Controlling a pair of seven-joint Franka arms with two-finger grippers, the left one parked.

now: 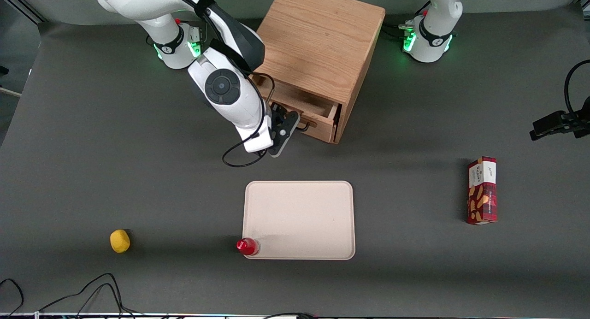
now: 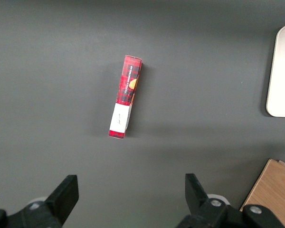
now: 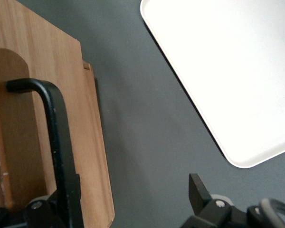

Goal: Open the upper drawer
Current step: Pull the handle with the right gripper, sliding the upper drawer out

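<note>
**Pincer at the handle, drawer partly out**

Pincer (image 1: 298,123) sat at the handle (image 3: 47,123) of the upper drawer (image 1: 309,108), fingers apart, 1 beside the bar. I judged the drawer partly open, more pull left. At 6 o'clock from the cabinet (image 1: 320,47) lay a tray (image 1: 299,190) on dark matting.

Oak cabinet (image 1: 322,42); its upper drawer (image 1: 304,109) stands partly pulled out, interior showing; black handle (image 3: 52,137) on the drawer front, right at the gripper (image 1: 295,125).
</note>
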